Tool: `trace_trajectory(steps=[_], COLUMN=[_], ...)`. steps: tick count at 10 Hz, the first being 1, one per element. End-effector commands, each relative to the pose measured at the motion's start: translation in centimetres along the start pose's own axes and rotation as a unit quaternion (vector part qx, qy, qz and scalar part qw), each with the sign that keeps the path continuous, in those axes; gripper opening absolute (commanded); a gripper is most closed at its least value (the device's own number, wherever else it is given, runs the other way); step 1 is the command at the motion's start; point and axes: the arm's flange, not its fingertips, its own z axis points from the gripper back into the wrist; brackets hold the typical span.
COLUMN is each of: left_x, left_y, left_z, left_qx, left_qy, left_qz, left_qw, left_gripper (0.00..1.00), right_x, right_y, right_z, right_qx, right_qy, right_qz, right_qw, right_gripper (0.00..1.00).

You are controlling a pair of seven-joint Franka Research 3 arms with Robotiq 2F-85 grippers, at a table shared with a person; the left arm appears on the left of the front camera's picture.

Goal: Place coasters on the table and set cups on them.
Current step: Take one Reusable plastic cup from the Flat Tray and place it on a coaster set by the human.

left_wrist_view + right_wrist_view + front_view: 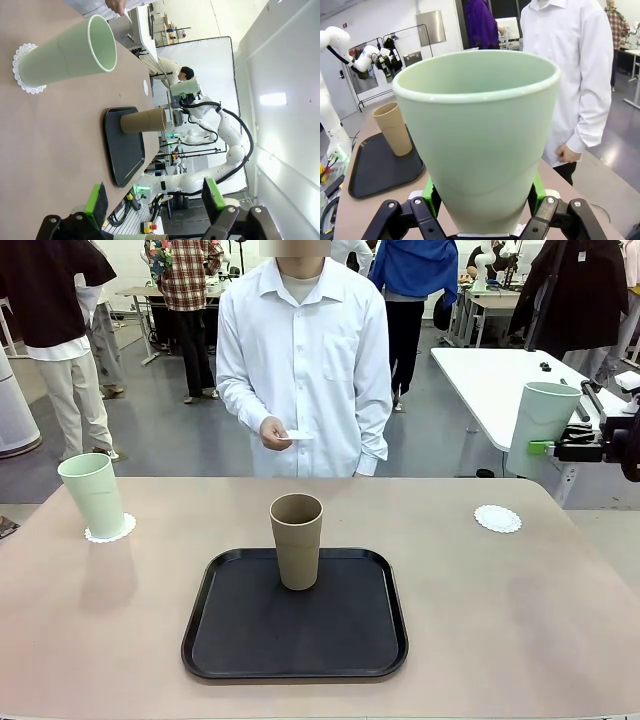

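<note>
Now brown cup (297,540) stands empty on tray (230,645); right pincer (484,197) grips green cup (480,140), left pincer (156,196) gapes empty.

A black tray (255,630) with rounded corners and a raised rim lies flat, front and centre. Behind it stands a person (320,360) in a white button-up shirt. Off to the right is a white table (490,380). Farther back, people in a plaid shirt (186,280) and a blue top (412,265) stand on the grey floor (180,440)
</note>
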Motion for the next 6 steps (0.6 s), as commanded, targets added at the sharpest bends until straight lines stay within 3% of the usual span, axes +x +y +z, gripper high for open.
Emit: trace_trajectory(steps=[1,6], left_x=[-0.16,-0.16], left_y=[-0.28,-0.28], left_z=[-0.02,-0.02], left_qx=[0.0,0.0], left_qy=[-0.004,-0.004], left_qz=[-0.003,-0.003], left_qw=[1.0,1.0], left_gripper=[1.0,1.0], right_x=[0.36,0.0], right_y=[-0.13,0.0], right_z=[-0.97,0.0], right_qx=[-0.013,0.0], right_qy=[-0.001,0.0], right_qz=[0.013,0.0], right_qw=[1.0,1.0], right_gripper=[0.82,0.82])
